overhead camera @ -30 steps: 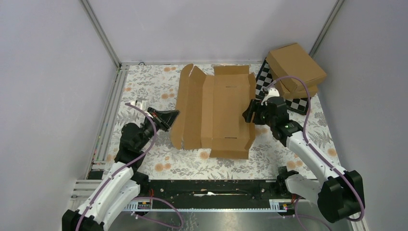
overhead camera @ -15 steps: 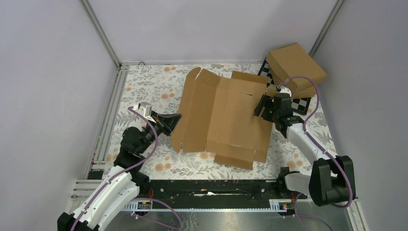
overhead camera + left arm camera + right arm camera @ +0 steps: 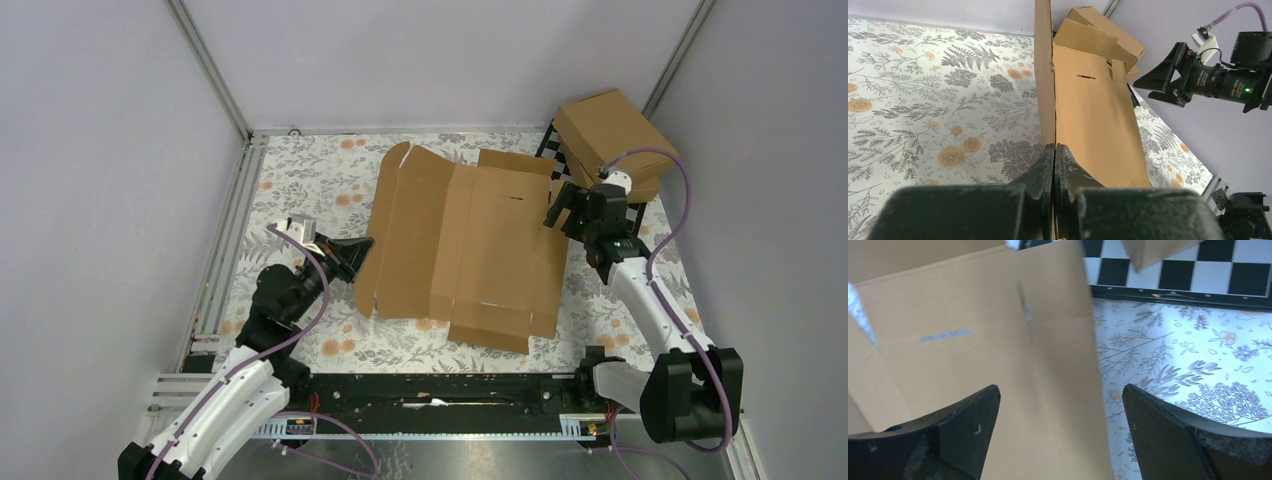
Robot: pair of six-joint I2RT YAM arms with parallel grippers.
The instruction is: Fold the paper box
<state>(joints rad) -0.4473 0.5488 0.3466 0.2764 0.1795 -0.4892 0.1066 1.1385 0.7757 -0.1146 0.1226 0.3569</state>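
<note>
The paper box (image 3: 470, 250) is a brown cardboard blank lying mostly open on the flowered table, its left panel raised. My left gripper (image 3: 355, 248) is shut on the blank's left edge (image 3: 1044, 90), which stands upright between its fingers (image 3: 1045, 160). My right gripper (image 3: 556, 213) is open, above the blank's right edge near the far corner and holding nothing. In the right wrist view the blank (image 3: 978, 340) with its slots lies under and between the spread fingers (image 3: 968, 415).
Two ready-made brown boxes (image 3: 612, 140) are stacked at the far right corner on a black-and-white checkered board (image 3: 620, 215). An aluminium rail (image 3: 228, 235) runs along the table's left side. Grey walls enclose the table.
The blank has been pulled and turned toward the right. The right gripper let go of its right flap and moved back to the far right. The left gripper keeps its hold.
</note>
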